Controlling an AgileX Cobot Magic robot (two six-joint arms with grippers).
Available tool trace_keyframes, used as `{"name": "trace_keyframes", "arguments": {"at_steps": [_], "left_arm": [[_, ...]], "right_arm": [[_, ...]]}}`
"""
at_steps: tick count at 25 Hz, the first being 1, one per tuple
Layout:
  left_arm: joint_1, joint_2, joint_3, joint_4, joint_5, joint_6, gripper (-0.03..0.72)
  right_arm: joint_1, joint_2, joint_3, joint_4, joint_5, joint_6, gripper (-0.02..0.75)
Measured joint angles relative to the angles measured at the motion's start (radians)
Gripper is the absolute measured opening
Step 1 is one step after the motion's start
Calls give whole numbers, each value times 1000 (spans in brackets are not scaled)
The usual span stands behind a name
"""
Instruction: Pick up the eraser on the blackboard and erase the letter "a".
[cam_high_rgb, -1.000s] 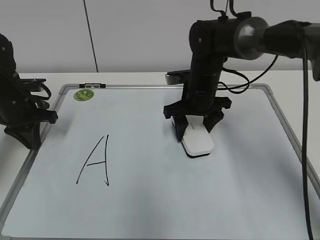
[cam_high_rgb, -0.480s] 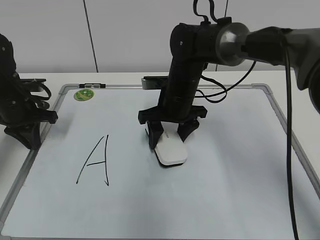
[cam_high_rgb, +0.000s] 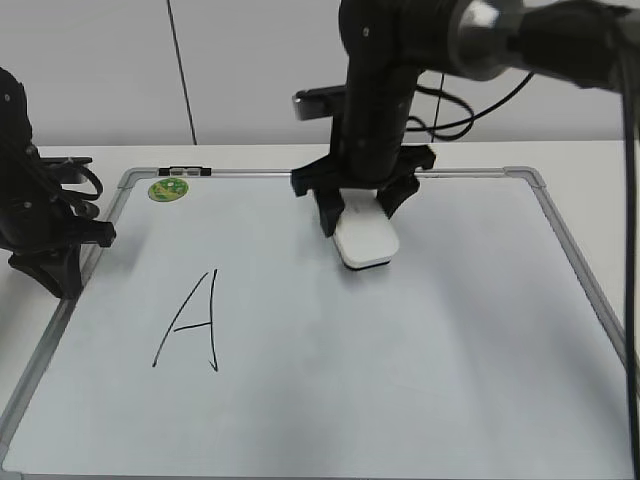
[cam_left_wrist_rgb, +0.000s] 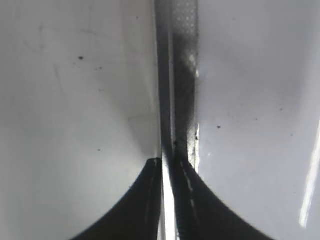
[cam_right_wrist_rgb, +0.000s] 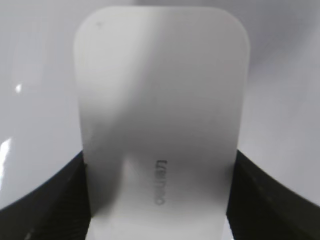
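My right gripper (cam_high_rgb: 360, 212) is shut on the white eraser (cam_high_rgb: 367, 242) and holds it over the far middle of the blackboard (cam_high_rgb: 420, 360). I cannot tell whether the eraser touches the surface. In the right wrist view the eraser (cam_right_wrist_rgb: 160, 110) fills the space between the jaws (cam_right_wrist_rgb: 160, 167), grey lettering up. No small letter "a" shows in any view. A large capital "A" (cam_high_rgb: 190, 320) stands at the board's left. My left gripper (cam_high_rgb: 62, 280) is shut on the frame at the board's left edge, as its jaws (cam_left_wrist_rgb: 167, 162) show in the left wrist view.
A round green magnet (cam_high_rgb: 167, 189) sits at the board's far left corner. The board's grey frame (cam_high_rgb: 570, 260) runs along the right side. The right arm's cables hang above the far edge.
My right gripper has carried the eraser from the board's right middle leftward, then up toward the far edge. The left arm has not moved.
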Motion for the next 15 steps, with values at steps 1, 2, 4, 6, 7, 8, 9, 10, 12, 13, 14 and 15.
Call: {"name": "trace_keyframes", "arguments": {"at_steps": [1,2,4,6,7,8,9,10,12,13,14,15], "left_arm": [[0,0,0,0,0,0,57],[0,0,0,0,0,0,57],[0,0,0,0,0,0,57],[0,0,0,0,0,0,57],[0,0,0,0,0,0,57],[0,0,0,0,0,0,57],[0,0,0,0,0,0,57],[0,0,0,0,0,0,57],[0,0,0,0,0,0,57],[0,0,0,0,0,0,59],[0,0,0,0,0,0,60],[0,0,0,0,0,0,62]], "right_arm": [[-17,-36,13,-30,0,16,519],[-30,-57,28,-37,0,21,519],[-66,-104,75,-44,-1,25,519],[-105,-150,146,-45,-1,24,519],[-133,-182,195,-48,-1,24,519],[-156,-202,232,-53,-1,24,519],[-174,-223,269,-58,-1,24,519],[-196,-252,322,-62,-1,24,519],[-238,-297,402,-70,-1,24,519],[-252,-320,444,-72,-1,24,519],[-266,-339,476,-72,-2,24,519],[-284,-358,512,-72,-2,24,519]]}}
